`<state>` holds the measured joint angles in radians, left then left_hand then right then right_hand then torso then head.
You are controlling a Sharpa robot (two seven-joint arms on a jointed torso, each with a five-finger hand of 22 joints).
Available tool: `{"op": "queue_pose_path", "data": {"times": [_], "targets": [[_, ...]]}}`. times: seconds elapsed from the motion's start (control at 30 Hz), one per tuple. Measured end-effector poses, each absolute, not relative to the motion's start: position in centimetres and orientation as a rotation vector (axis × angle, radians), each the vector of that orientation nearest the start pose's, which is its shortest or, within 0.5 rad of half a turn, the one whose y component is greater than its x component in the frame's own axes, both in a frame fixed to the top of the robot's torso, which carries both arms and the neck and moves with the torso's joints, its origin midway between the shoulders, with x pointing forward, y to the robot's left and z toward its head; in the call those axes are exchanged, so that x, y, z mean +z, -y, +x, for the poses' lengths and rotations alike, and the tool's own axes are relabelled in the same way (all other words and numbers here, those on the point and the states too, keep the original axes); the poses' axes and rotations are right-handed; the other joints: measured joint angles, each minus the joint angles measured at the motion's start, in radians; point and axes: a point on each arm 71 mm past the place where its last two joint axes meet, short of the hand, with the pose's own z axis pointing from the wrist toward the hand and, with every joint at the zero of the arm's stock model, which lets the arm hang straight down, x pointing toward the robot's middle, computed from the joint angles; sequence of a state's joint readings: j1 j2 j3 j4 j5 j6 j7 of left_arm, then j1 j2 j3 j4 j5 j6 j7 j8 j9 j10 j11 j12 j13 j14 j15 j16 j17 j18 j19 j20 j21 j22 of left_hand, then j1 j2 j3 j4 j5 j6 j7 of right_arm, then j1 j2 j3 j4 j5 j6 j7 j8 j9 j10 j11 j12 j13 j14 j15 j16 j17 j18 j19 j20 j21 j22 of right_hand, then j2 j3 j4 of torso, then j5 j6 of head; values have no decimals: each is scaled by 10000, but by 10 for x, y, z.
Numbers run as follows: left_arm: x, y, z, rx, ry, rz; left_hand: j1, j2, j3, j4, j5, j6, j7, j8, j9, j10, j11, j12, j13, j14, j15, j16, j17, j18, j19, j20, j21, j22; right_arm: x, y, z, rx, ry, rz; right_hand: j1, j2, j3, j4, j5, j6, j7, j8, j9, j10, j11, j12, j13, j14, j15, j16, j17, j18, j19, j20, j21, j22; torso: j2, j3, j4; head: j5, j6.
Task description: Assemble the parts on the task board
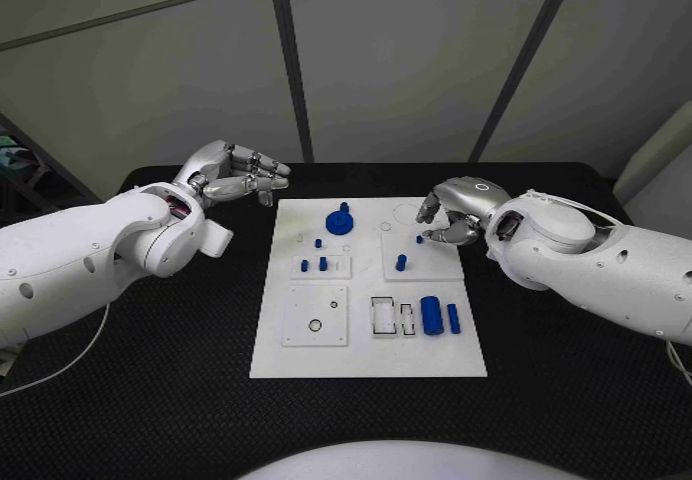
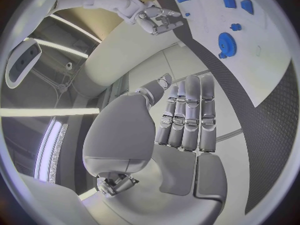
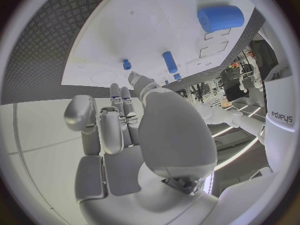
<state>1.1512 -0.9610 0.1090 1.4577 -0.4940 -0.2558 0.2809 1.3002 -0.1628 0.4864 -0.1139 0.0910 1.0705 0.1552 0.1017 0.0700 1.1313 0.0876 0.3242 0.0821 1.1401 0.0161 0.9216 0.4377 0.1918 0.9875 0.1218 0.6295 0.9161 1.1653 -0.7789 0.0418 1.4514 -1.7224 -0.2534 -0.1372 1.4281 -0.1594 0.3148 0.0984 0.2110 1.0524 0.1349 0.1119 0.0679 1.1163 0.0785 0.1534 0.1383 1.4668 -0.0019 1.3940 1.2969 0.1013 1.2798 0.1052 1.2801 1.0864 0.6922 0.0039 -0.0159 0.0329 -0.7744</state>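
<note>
Over the far right of the task board [image 1: 289, 365], right hand [image 1: 453, 211] hangs with fingers curled inward, holding nothing that can be made out, close above a small blue peg [image 1: 420, 239]. Left hand [image 1: 231, 172] sits off the board's far left corner, fingers loosely bent, empty; gear [image 1: 340, 221] and cylinders [image 1: 431, 315] lie untouched. Risk, as judged: curled fingers could knock the upright peg [image 1: 401, 263] nearby during descent.
</note>
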Motion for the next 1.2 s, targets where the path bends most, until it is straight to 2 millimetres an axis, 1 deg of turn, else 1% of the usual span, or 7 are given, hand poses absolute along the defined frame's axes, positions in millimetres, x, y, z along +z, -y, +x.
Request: {"op": "queue_pose_path", "data": {"times": [0.27,0.47,0.6,0.8,0.83,1.0,1.2], "targets": [[-147,-278,500,-13553,-14209,-7965,0,0,-39,-21,0,36,-36,0,0,0,0,39,10,0,0,-44,-43,0,0,0,-78,-40,-182,178,503,4809,-16013,-3781,36,-36,146,-52,0,0,0,-25,0,-35,36,-39,-87,0,0,0,-12,-1,64,-15,70,78,8,-1,-6,32,-1],[-146,-275,499,-13835,-14048,-8171,-121,116,-222,109,0,35,-36,0,-12,0,1,117,10,0,0,-155,-121,-1,0,0,-267,-154,-186,178,504,4656,-16157,-3857,36,-36,247,-107,0,37,37,-25,12,42,36,-39,-140,0,0,0,-1,0,108,3,123,186,17,-1,-6,24,-35],[-146,-272,499,-13996,-13997,-8227,-161,76,-223,108,0,35,-36,0,-12,0,1,117,19,0,0,-155,-134,0,1,0,-271,-179,-189,177,504,4593,-16241,-3906,36,-36,338,-143,0,37,37,-77,12,77,72,-39,-188,0,0,0,-1,0,108,3,123,195,18,2,-10,35,-68],[-146,-269,499,-14149,-13932,-8259,-160,76,-261,147,1,35,-36,0,-12,-1,1,117,18,1,0,-154,-148,-1,1,1,-311,-201,-195,177,504,4505,-16380,-3942,36,-36,419,-171,-48,82,81,-77,21,112,38,-39,-243,0,0,0,-1,0,108,3,123,205,20,4,-11,59,-98],[-146,-268,499,-14167,-13927,-8261,-160,76,-262,147,1,35,-36,0,-12,-1,1,138,18,0,0,-174,-148,-1,1,0,-311,-208,-196,177,504,4497,-16401,-3946,36,-36,448,-200,-48,82,82,-77,20,144,69,-39,-249,0,0,0,-2,0,108,3,123,205,20,4,-11,67,-105],[-146,-267,499,-14222,-13910,-8276,-160,76,-290,118,1,35,-35,0,-11,-73,5,165,17,-35,35,-271,-192,0,1,0,-388,-269,-199,176,504,4490,-16458,-3971,116,44,700,-252,-108,188,111,-77,31,274,55,-38,-328,0,1,54,-8,0,107,3,161,229,19,5,-11,100,-122],[-146,-267,500,-14236,-13885,-8289,-159,76,-317,92,1,35,-35,0,-22,-108,40,165,17,-34,35,-271,-192,0,1,1,-465,-296,-200,174,504,4510,-16466,-3999,117,45,1029,-367,-114,360,96,-118,51,452,19,-80,-415,0,1,54,-17,-1,107,4,210,271,12,10,-13,149,-151]]}}
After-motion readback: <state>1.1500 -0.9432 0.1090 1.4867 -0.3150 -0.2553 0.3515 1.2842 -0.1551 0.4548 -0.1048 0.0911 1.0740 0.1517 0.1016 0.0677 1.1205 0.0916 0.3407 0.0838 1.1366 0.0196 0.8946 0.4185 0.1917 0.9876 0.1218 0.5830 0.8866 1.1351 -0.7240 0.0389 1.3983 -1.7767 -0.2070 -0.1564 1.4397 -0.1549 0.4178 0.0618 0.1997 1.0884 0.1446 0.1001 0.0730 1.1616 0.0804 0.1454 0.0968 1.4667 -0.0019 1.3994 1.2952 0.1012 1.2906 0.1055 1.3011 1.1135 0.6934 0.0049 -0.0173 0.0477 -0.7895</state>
